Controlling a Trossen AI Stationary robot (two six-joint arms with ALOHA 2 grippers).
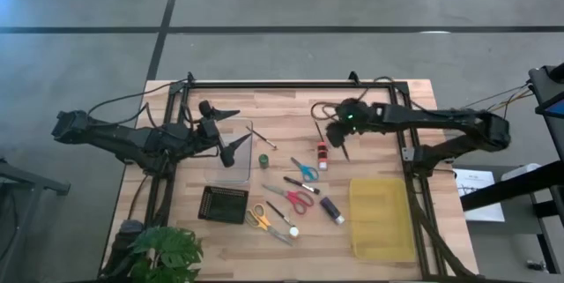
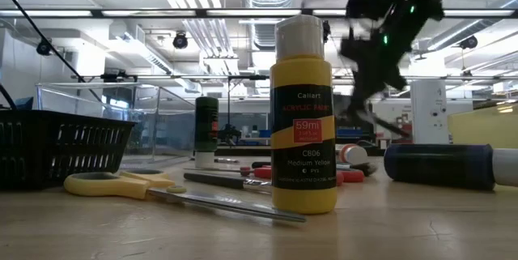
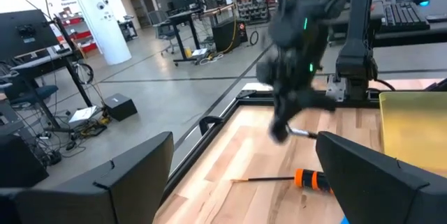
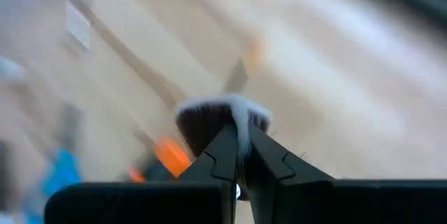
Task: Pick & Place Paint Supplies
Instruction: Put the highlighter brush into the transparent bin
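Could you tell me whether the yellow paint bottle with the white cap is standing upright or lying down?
Upright. In the low view the yellow paint bottle stands on its base on the wooden table, white cap on top, label reading level.

The light wooden table (image 1: 291,107) carries a clear plastic box (image 1: 231,152), a black square tray (image 1: 223,204) and a yellow rectangular bin (image 1: 381,217). Scattered between them lie yellow-handled scissors (image 1: 258,219), red-handled scissors (image 1: 296,198), blue-handled scissors (image 1: 306,170), a green paint pot (image 1: 263,160), a red paint pot (image 1: 322,155), a purple pot on its side (image 1: 332,210), and a thin brush (image 1: 262,138) (just beside the clear box).
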